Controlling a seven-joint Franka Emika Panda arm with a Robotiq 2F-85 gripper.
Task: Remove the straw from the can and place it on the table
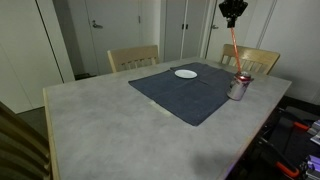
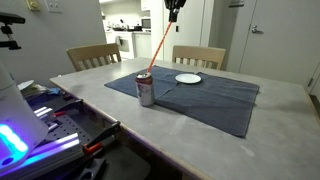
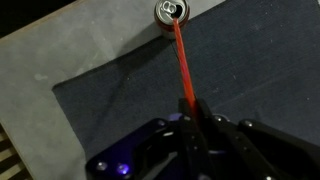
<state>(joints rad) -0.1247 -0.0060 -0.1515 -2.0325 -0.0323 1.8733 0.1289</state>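
The thin red-orange straw (image 1: 235,48) runs from my gripper (image 1: 232,20) down into the small silver can (image 1: 239,87), which stands at the edge of the dark blue-grey mat (image 1: 180,95) on the grey stone-look table (image 1: 110,120). In an exterior view the straw (image 2: 160,45) slants from the gripper (image 2: 174,14) down to the can (image 2: 146,90). In the wrist view the straw (image 3: 184,70) leads from the can's top (image 3: 172,12) to my gripper (image 3: 192,112), which is shut on its upper end. The straw's lower tip still sits in the can's opening.
A flat white plate (image 1: 186,73) lies on the mat behind the can; it shows in both exterior views (image 2: 188,78). Two wooden chairs (image 1: 133,57) stand at the far table edge. A cluttered bench with cables (image 2: 55,115) is beside the table.
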